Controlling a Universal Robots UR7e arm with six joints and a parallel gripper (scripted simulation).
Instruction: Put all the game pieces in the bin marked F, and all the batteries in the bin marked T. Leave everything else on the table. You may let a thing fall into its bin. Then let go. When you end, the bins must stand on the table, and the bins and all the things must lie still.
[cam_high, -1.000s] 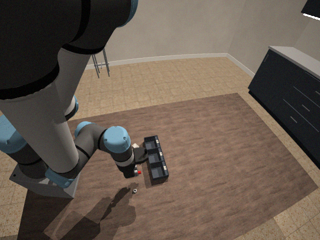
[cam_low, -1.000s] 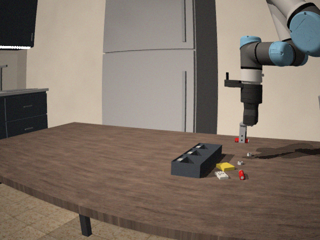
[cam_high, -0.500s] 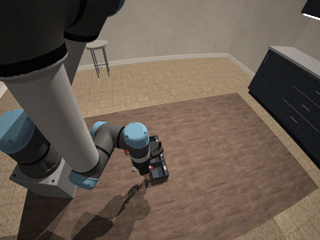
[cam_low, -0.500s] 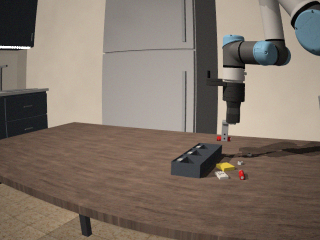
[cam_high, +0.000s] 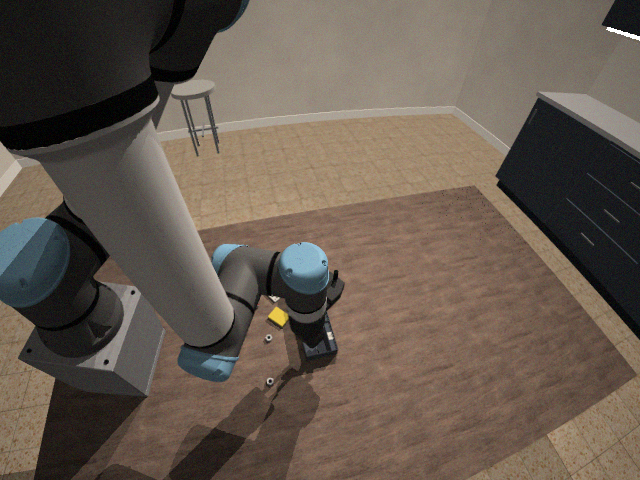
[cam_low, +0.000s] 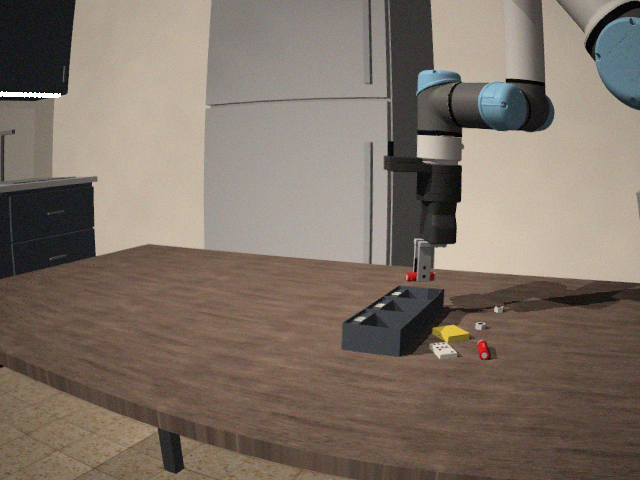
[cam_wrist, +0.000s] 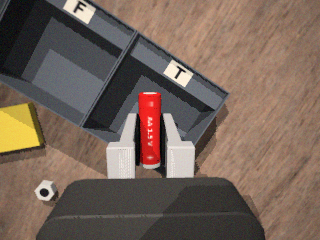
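My gripper (cam_wrist: 149, 129) is shut on a red AA battery (cam_wrist: 150, 129) and holds it in the air over the near edge of the bin marked T (cam_wrist: 155, 102). It also shows in the exterior view (cam_low: 423, 272), above the far end of the dark three-bin tray (cam_low: 395, 319). The bin marked F (cam_wrist: 62, 70) is beside T and looks empty. A second red battery (cam_low: 483, 349) lies on the table to the right of the tray. A white domino game piece (cam_low: 443, 350) lies beside it.
A yellow block (cam_low: 451, 333) lies beside the tray, also in the wrist view (cam_wrist: 17, 127). Two small hex nuts (cam_low: 480, 325) (cam_low: 498, 308) lie near it; one shows in the wrist view (cam_wrist: 45, 190). The arm hides much of the tray in the top view.
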